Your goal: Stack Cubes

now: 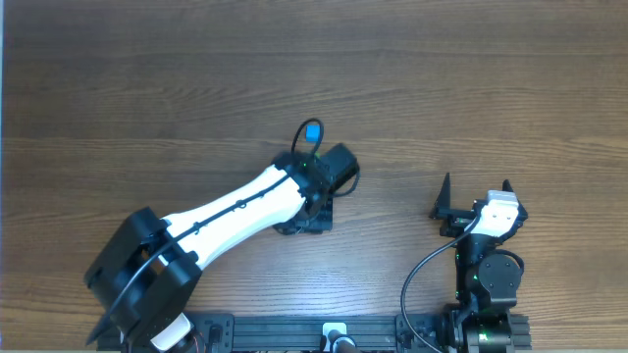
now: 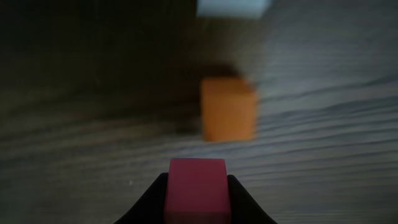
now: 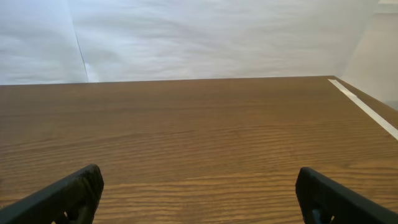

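My left gripper (image 2: 196, 200) is shut on a pink cube (image 2: 196, 185), held low over the wooden table. Just beyond it an orange cube (image 2: 228, 109) rests on the wood, apart from the pink one. Farther off lies a pale blue cube (image 2: 233, 7), cut by the frame edge; from above the blue cube (image 1: 313, 132) sits just past the left arm (image 1: 245, 211), which hides the orange and pink cubes. My right gripper (image 1: 476, 191) is open and holds nothing, near its base at the right; its fingers (image 3: 68, 193) spread wide over bare wood.
The wooden table (image 1: 147, 88) stretches wide on all sides. A pale strip (image 3: 367, 109) runs along the table's edge in the right wrist view, with a white wall behind it.
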Available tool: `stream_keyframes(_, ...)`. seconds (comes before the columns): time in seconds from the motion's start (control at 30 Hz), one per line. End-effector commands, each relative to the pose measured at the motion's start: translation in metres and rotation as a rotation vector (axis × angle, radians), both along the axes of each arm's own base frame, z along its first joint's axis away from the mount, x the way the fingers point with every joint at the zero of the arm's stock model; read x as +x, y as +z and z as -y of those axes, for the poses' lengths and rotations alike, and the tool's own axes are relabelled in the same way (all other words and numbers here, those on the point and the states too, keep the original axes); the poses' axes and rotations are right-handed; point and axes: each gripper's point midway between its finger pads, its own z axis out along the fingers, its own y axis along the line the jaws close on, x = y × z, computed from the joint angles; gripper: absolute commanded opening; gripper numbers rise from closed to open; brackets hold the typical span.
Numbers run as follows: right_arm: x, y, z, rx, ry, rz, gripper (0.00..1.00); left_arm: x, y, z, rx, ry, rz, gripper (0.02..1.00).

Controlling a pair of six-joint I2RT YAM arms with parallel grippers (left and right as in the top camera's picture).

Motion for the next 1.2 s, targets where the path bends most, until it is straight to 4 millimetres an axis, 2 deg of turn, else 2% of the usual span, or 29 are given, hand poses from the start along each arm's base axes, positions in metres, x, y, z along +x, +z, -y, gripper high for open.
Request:
stream_keyframes(0.03,0.0,-0.002,-0.001,-0.004,0.005,0.003,0.993,0.03,0.032,0.011,-0.059,-0.036,0.107,0.04)
stream_keyframes(0.2,0.0,-0.002,-0.001,-0.004,0.005,0.002,0.993,0.048,0.046,0.01,-0.082,-0.023,0.136,0.04)
stream_keyframes(0.47,0.0,-0.002,-0.001,-0.004,0.005,0.002,0.993,0.069,0.054,0.005,-0.067,-0.028,0.132,0.038)
stream_keyframes(0.63,0.0,-0.002,-0.001,-0.004,0.005,0.003,0.993,0.078,0.047,0.007,-0.047,-0.041,0.112,0.038)
stream_keyframes(0.9,0.0,-0.002,-0.001,-0.004,0.005,0.003,0.991,0.081,0.029,0.005,-0.019,-0.034,0.079,0.038)
stream_keyframes(1.2,0.0,-0.002,-0.001,-0.004,0.005,0.003,0.993,0.086,0.019,0.011,-0.024,-0.041,0.079,0.036)
